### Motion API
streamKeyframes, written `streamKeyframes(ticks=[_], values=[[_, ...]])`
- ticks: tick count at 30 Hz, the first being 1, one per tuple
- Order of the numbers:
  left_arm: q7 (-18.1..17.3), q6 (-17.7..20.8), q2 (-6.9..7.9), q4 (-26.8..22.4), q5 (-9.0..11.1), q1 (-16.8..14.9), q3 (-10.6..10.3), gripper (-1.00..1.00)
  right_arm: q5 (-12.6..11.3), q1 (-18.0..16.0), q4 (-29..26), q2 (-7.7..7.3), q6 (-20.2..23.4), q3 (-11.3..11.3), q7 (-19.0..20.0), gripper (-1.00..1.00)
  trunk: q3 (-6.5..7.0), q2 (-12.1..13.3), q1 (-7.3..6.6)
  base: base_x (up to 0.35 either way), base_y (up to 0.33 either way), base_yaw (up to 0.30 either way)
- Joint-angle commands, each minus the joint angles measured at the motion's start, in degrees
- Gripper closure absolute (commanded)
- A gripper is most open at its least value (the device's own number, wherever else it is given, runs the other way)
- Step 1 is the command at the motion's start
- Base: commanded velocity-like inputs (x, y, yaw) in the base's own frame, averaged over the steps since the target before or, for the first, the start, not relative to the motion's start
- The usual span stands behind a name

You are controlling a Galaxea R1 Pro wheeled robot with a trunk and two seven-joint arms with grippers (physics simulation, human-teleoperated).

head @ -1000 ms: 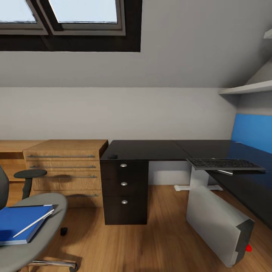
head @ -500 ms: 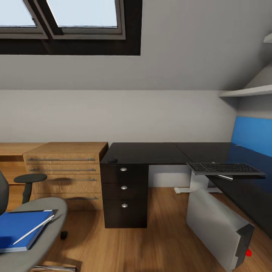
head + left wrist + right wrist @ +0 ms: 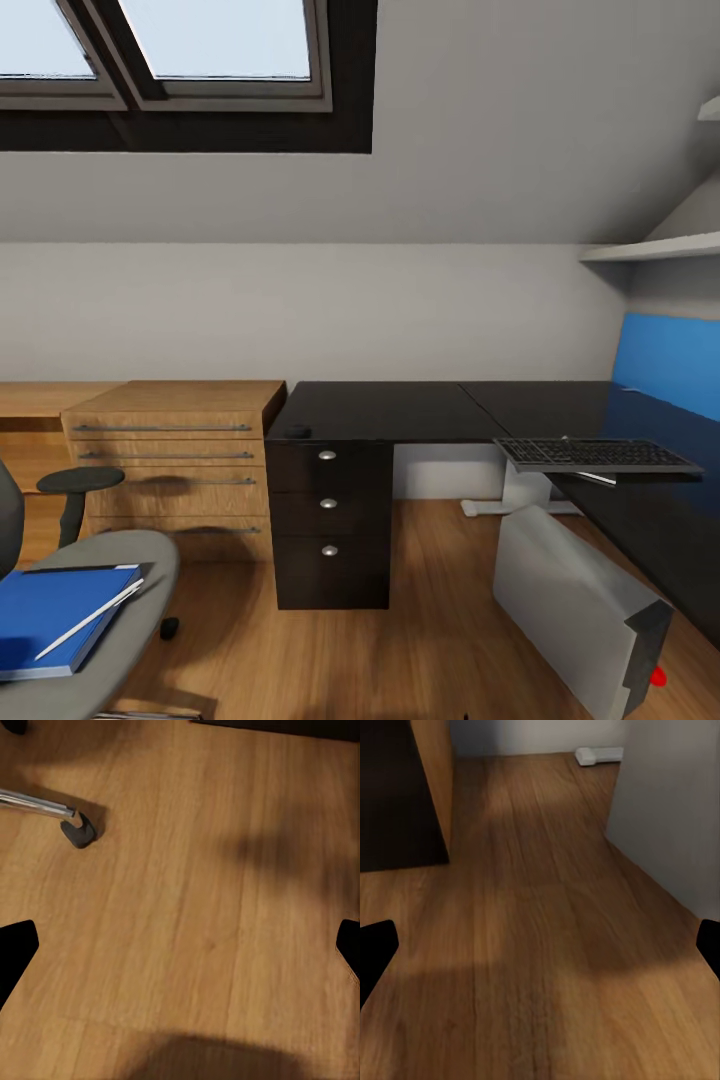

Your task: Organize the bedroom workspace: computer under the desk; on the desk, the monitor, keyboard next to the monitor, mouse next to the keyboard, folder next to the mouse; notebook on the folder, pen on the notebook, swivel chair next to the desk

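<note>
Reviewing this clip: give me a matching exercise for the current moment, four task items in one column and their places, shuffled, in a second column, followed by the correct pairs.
Items:
1. folder
2. keyboard
3. computer
4. mouse

Places:
A. on the wooden floor, upright, beside the desk's white leg
B. on the seat of the swivel chair, with the pen lying on top
C. at the front corner of the desk, above the drawer unit
D. jutting out past the desk's inner edge

Pairs: 1-B, 2-D, 3-A, 4-C

Attic bedroom office (desk (image 3: pixel 400 405), skylight (image 3: pixel 190 45)).
</note>
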Motion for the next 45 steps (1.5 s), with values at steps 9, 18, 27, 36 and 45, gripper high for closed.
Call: streamKeyframes(ticks=[9,18,27,36,45], values=[[0.40,-5.02,0.02,-0.16,0.47,-0.05,-0.56,-1.00,-0.40,-0.04,0.07,-0.03,-0.85,0.47,-0.53,-1.00,-0.07,-0.03,-0.01,0.109,0.000,0.000],[0.48,-5.52,-0.01,-0.06,0.49,-0.05,-0.62,-1.00,-0.39,-0.04,0.15,0.05,-0.64,0.50,-0.59,-1.00,-0.07,-0.03,-0.01,0.300,0.000,0.000],[0.42,-5.45,-0.05,1.11,0.54,-0.05,-0.78,-1.00,-0.30,-0.04,0.78,0.15,-0.63,0.63,-0.44,-1.00,-0.07,-0.03,-0.01,0.321,-0.017,0.000],[0.39,-5.85,-0.17,2.95,0.45,-0.05,-0.87,-1.00,-0.26,-0.04,1.50,0.22,-0.63,0.72,-0.41,-1.00,-0.07,-0.03,-0.01,0.129,-0.034,0.000],[0.60,-5.87,-0.19,3.11,0.46,-0.05,-0.89,-1.00,-0.27,-0.04,1.54,0.23,-0.75,0.73,-0.40,-1.00,1.55,3.58,-1.99,0.012,-0.004,0.000]])
